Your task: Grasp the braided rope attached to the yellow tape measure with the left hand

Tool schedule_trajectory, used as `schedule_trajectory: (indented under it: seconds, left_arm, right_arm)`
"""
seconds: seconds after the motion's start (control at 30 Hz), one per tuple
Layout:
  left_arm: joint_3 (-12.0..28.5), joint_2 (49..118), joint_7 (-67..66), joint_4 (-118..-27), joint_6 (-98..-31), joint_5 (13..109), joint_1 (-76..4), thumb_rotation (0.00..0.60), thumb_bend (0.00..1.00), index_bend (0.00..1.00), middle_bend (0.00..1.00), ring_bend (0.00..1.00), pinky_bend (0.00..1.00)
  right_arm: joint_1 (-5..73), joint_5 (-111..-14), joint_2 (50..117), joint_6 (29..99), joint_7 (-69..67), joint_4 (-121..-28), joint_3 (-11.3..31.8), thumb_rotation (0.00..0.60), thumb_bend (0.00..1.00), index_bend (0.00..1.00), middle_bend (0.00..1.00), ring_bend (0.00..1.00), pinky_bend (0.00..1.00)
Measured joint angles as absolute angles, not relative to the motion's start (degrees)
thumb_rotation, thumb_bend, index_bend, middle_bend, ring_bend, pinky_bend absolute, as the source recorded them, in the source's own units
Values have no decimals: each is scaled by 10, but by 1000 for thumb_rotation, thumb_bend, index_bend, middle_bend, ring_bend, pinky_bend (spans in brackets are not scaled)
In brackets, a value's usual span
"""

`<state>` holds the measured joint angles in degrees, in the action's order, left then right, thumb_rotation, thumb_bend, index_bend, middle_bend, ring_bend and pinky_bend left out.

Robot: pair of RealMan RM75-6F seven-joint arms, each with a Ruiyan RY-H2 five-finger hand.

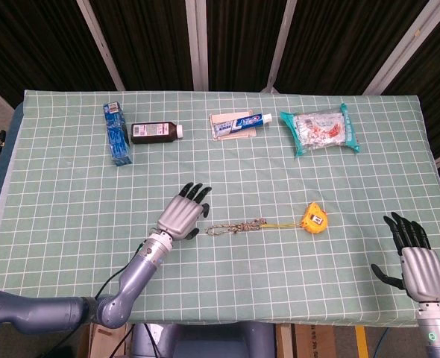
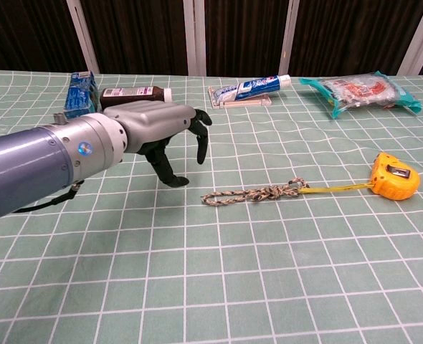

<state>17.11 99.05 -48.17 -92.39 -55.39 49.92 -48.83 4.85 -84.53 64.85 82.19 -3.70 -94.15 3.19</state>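
The yellow tape measure lies right of centre on the green checked cloth. A thin yellow strap joins it to the braided rope, which stretches out to its left. My left hand hovers just left of the rope's free end, fingers spread, holding nothing. The right hand is open near the table's front right corner, far from the rope; the chest view does not show it.
Along the back of the table lie a blue box, a dark bottle, a toothpaste tube on its carton and a teal snack bag. The table edge runs close to my right hand.
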Motion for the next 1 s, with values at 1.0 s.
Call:
schedule_trajectory:
  seconds: [1.0]
  left_arm:
    - [145, 1072, -497, -841, -568, 427, -558, 600, 420, 538, 95, 0, 0]
  right_arm:
    - [50, -839, 642, 813, -48, -950, 33, 600, 248, 0, 0, 0, 0]
